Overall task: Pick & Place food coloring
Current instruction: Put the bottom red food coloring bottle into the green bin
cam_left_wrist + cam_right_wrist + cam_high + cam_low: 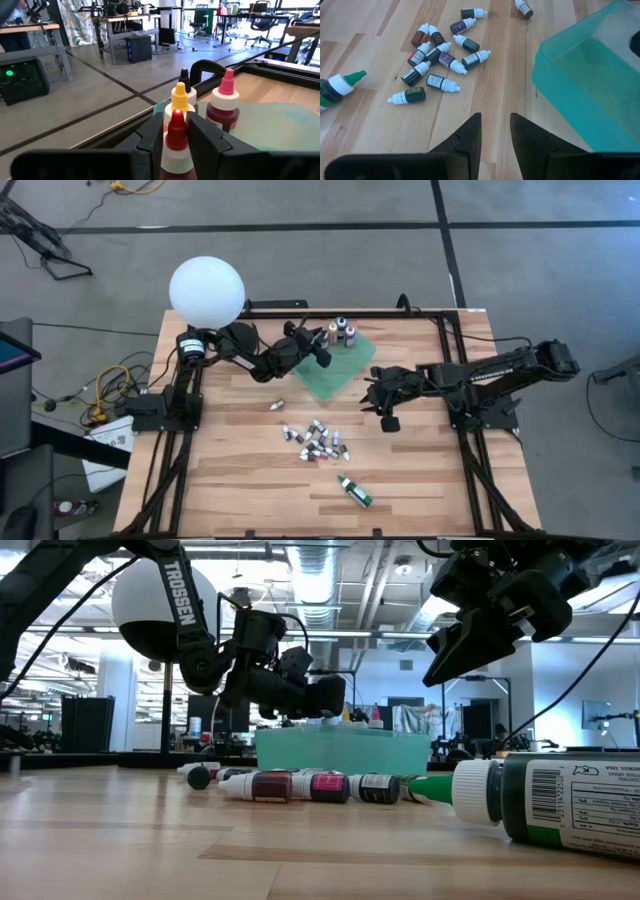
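Observation:
My left gripper (322, 356) reaches over the teal-green square tray (338, 370) at the table's far middle. It is shut on a small red-capped food coloring bottle (176, 132). Just beyond it, several bottles stand upright on the tray (342, 332), capped yellow (180, 102), pink (227, 85) and black. My right gripper (386, 418) hangs open above bare wood to the right of the tray (590, 75). A pile of small bottles (318, 440) lies on its sides mid-table (440, 55). My left gripper pinches the red-capped bottle between its two fingers (152, 142) by the cap, above the white collar. The fingers come in about level from the table's left. The bottle stands upright between them. Its base is out of view, so I cannot tell whether it rests on the tray.
A larger green bottle (355, 491) lies on its side toward the near edge (560, 795). One small bottle (279, 405) lies alone to the left of the pile. A white globe (207, 288) stands at the far left corner. Black frame rails run along the table's sides.

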`<state>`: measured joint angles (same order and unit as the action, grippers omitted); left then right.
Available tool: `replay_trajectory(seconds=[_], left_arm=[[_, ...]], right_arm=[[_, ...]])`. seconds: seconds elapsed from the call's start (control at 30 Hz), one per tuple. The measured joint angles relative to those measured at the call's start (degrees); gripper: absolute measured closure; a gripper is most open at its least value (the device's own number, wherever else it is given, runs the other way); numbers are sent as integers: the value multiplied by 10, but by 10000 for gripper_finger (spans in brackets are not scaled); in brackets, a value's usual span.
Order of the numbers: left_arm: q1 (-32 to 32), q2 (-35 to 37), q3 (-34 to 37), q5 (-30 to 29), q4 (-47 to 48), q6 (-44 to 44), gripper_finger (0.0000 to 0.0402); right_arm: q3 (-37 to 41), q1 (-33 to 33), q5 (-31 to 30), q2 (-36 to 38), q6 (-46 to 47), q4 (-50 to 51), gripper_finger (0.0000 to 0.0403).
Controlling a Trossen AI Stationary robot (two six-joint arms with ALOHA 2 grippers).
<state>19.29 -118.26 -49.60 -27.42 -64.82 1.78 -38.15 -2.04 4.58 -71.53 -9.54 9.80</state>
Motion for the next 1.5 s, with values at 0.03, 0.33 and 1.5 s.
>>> replay_trajectory(seconds=[0.03, 0.33, 1.5], left_arm=[[0, 0, 0, 0, 0, 0, 320], [-2, 0, 0, 15, -8, 0, 307], [-14, 1, 0, 16, -24, -13, 246]], right_arm=[[0, 0, 0, 0, 0, 0, 307], [0, 0, 0, 0, 0, 0, 307], [0, 0, 0, 0, 0, 0, 307]])
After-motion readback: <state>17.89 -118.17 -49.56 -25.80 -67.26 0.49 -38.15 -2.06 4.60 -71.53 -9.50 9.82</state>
